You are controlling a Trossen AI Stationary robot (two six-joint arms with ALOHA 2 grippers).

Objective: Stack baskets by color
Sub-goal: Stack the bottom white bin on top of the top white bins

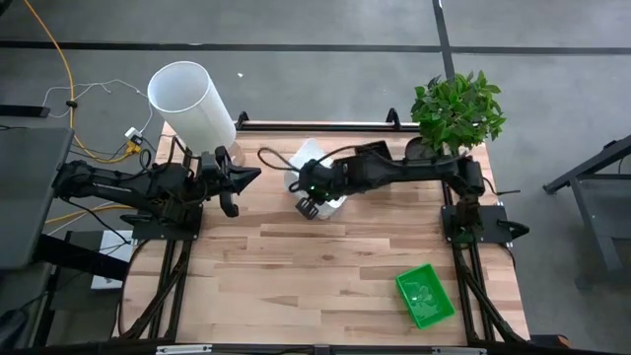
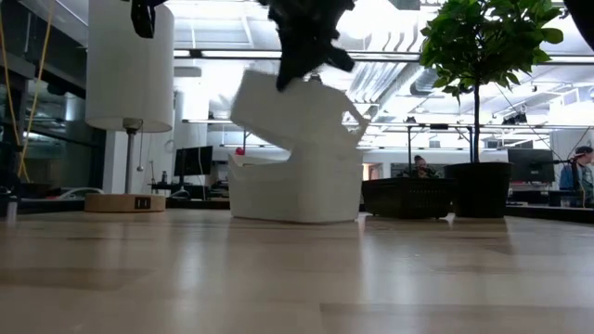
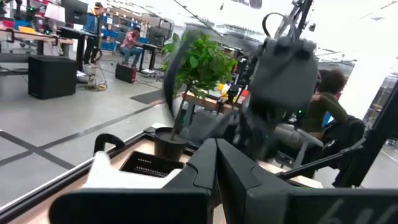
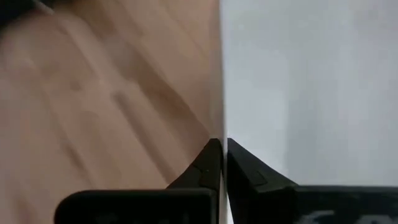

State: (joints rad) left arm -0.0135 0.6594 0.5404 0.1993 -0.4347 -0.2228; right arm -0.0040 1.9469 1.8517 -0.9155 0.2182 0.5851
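Observation:
Two white baskets show in the low view. One (image 2: 295, 190) stands on the table at the far middle, and the other (image 2: 299, 116) hangs tilted just above it. My right gripper (image 2: 295, 57) is shut on the tilted one and reaches in from the table's right (image 1: 309, 202). A black basket (image 2: 408, 197) sits on the table right of them. A green basket (image 1: 426, 296) lies near the front right. My left gripper (image 1: 251, 177) is shut, holds nothing, and points level toward the white baskets from the left. My right gripper pinches the tilted white basket's thin side wall (image 4: 235, 124) at its rim between the two fingers. The fingers slant down from above. The basket hangs tilted below them, its low side (image 2: 306, 150) at the rim of the standing white basket; whether they touch I cannot tell.
A tall white cylinder (image 1: 192, 99) stands at the far left corner. A potted plant (image 1: 455, 110) stands at the far right, behind the right arm's base. Bare wood (image 1: 296, 286) stretches across the table's near half.

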